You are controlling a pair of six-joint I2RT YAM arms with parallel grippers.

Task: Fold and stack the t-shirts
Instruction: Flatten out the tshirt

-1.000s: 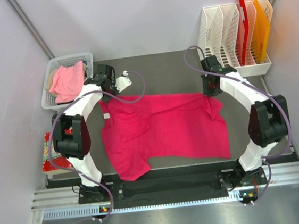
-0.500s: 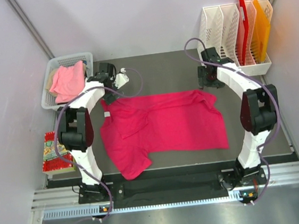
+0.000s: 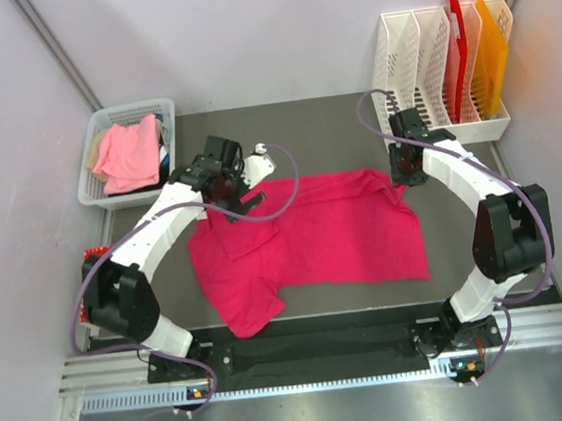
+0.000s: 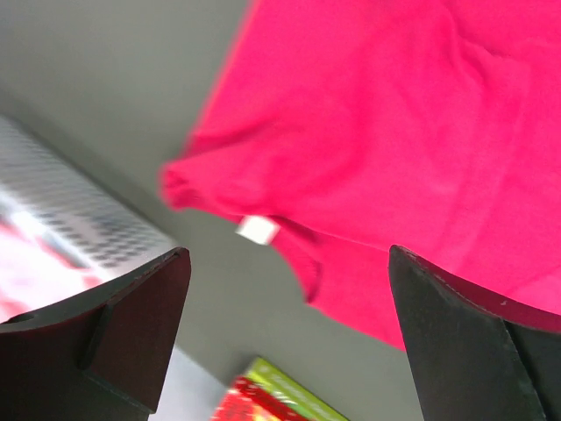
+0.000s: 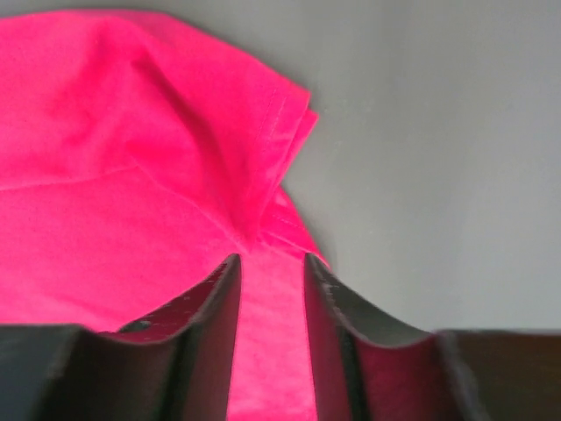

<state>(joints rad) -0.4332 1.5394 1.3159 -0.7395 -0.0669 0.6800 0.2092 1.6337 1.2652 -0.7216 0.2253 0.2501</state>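
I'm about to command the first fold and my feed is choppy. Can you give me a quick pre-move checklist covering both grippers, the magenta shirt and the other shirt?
1. Left gripper open and empty: ok. Its jaws are wide above the magenta t-shirt.
2. Right gripper holding cloth: cannot tell. Its jaws are narrowly apart at the shirt's far right corner.
3. Shirt lying flat: not ok. The far right corner is bunched and there are folds across the left part.
4. Salmon t-shirt out of the way: ok. It lies in the white basket.
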